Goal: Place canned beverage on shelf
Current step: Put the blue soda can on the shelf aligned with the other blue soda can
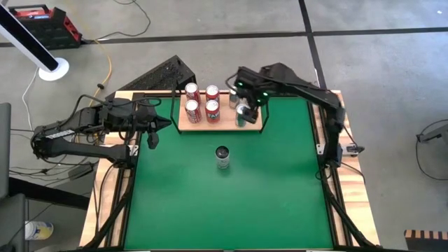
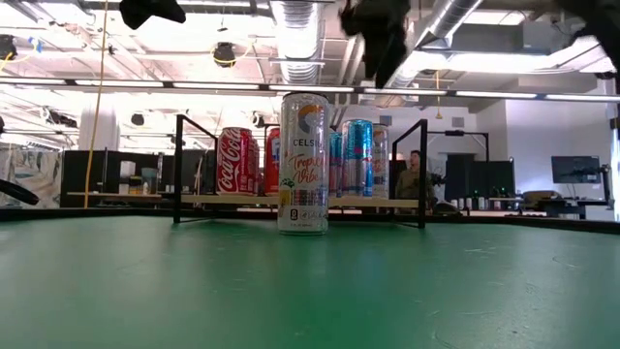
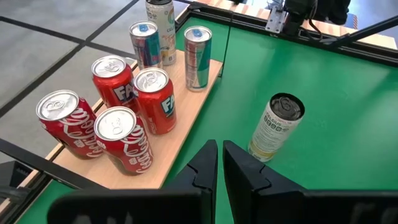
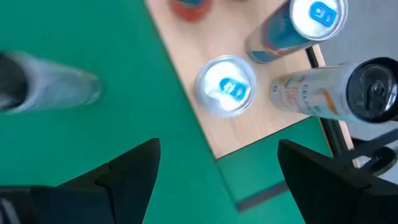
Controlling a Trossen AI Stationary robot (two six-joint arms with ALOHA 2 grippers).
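A tall white Celsius can (image 1: 222,157) stands upright on the green felt in front of the shelf; it also shows in the low view (image 2: 303,165) and the left wrist view (image 3: 277,127). The light-wood shelf (image 1: 227,127) holds several red cans (image 1: 202,101) on its left part and slim cans (image 4: 227,87) on its right part. My right gripper (image 1: 245,105) hovers open above the shelf's right part, over a blue-topped slim can, its fingers (image 4: 134,168) spread wide. My left gripper (image 1: 168,123) is shut and empty by the shelf's left end (image 3: 219,165).
Black frame rails (image 2: 178,167) rise at the shelf's ends. A dark perforated panel (image 1: 164,75) lies behind the shelf's left end. Green felt (image 1: 231,203) spreads from the standing can to the table's near edge. A person (image 2: 415,179) sits in the room beyond.
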